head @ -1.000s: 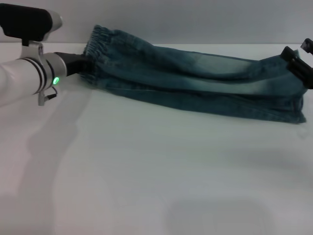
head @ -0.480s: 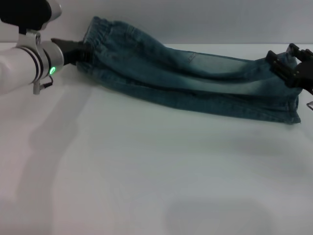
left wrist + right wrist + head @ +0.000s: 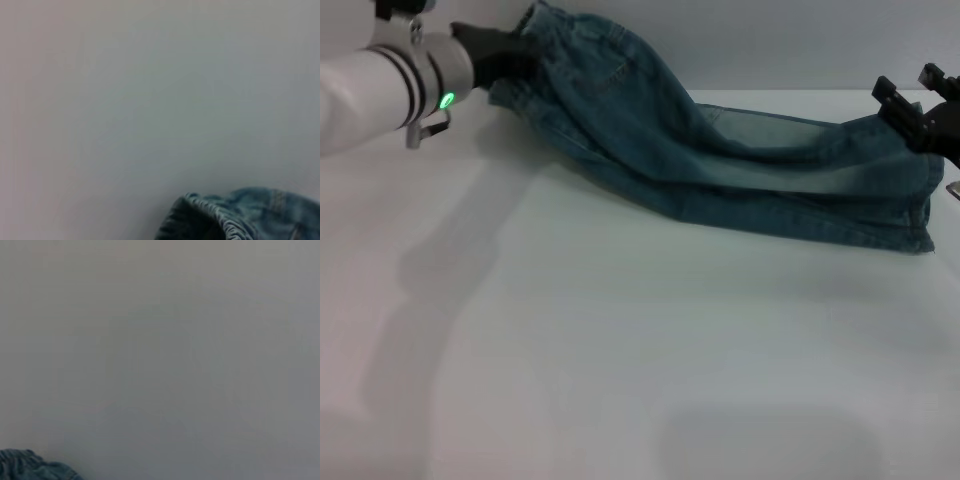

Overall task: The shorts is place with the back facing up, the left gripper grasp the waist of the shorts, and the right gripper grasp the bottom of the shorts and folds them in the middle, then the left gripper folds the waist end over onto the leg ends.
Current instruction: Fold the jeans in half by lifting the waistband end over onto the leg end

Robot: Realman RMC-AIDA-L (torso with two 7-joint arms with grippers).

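The faded blue denim shorts (image 3: 750,175) lie folded lengthwise in a long strip across the white table (image 3: 620,340). My left gripper (image 3: 505,55) is at the far left, shut on the gathered waist (image 3: 545,30) and holding it above the table. The cloth slopes down from there to the right. The leg ends (image 3: 918,215) rest flat at the far right. My right gripper (image 3: 910,95) hovers just above them at the picture's edge, fingers apart, with no cloth between them. The left wrist view shows the puckered waist (image 3: 215,215) against the wall. A bit of denim (image 3: 30,467) shows in the right wrist view.
A plain grey wall (image 3: 770,40) stands behind the table's far edge. The white tabletop stretches wide in front of the shorts.
My left gripper has risen and moved a little to the right, lifting the waist off the table. The right gripper has shifted slightly by the leg ends.
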